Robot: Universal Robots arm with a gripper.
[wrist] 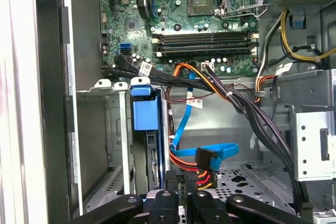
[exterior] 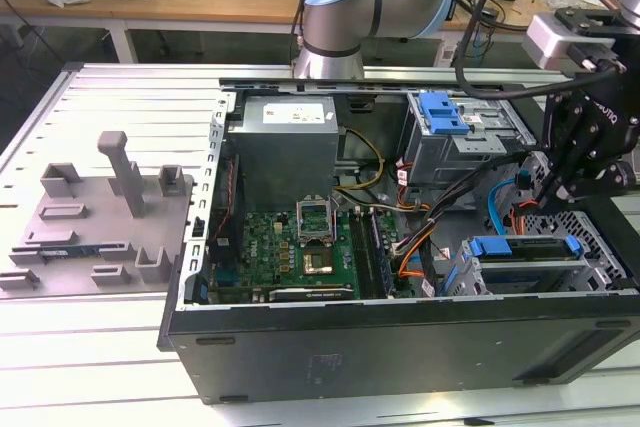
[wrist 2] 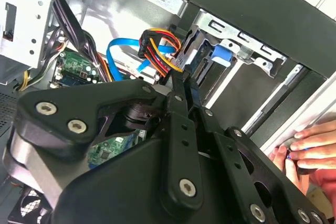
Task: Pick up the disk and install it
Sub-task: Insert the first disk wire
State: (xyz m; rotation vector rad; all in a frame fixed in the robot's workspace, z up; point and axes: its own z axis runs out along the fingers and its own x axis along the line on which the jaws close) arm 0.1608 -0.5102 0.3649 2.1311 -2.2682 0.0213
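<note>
Jaws of the black gripper (wrist 2: 182,83) are closed on something, most likely the power cable's plug. The silver disk (exterior: 520,252) in its blue plastic carrier lies mostly hidden inside the grey metal bay (exterior: 598,255).

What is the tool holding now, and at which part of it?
The power cable, as far as it shows, by its plug: the tool is shut with the plug between its tips, and the disk sits in its bay.

Disk (exterior: 522,245) body mostly hidden; hand (wrist 2: 308,149) cut off by edge.
</note>
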